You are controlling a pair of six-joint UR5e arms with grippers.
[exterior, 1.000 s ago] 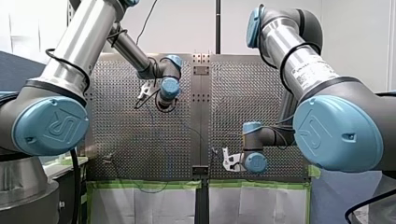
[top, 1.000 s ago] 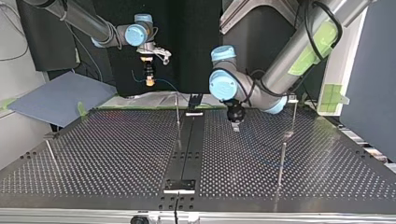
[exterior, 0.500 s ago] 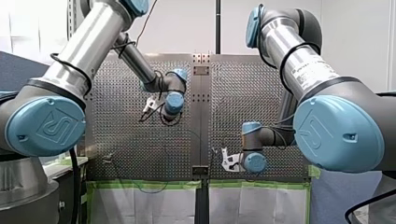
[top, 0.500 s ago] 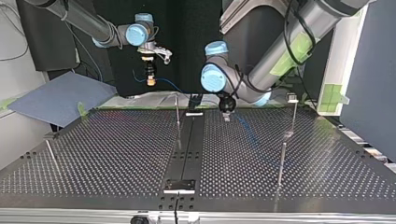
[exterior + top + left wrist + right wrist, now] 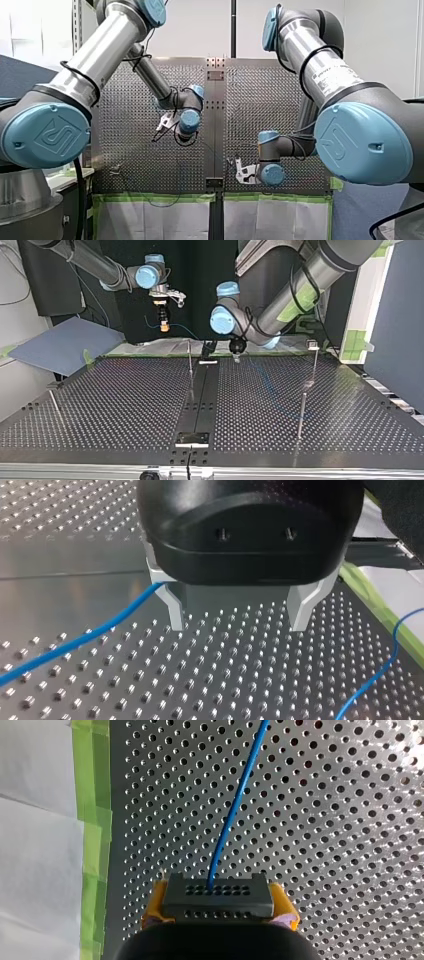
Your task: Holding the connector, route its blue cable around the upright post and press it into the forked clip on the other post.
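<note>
Sliding in over the last second, the left gripper (image 5: 236, 354) has come off the open plate toward the arms' edge of the table (image 5: 125, 405), closing on the upright post (image 5: 190, 365) at the middle, while the right arm has hardly stirred; the left wrist view shows its metal fingers (image 5: 175, 615) spread wide with nothing between them, the blue cable (image 5: 90, 637) passing just outside one finger, not in the gap; the right gripper (image 5: 220, 904) has its yellow pads (image 5: 155, 902) clamped on the grey connector (image 5: 217, 892), held up off the table at the top view's left of that post; from there the cable runs toward the view's right, passing on the arms' side of the post, then trails faintly across the plate; so the connector lies across the post from the free hand, and the wrap looks barely begun; the far post (image 5: 314, 365) has a small head, too small to read as a fork.
</note>
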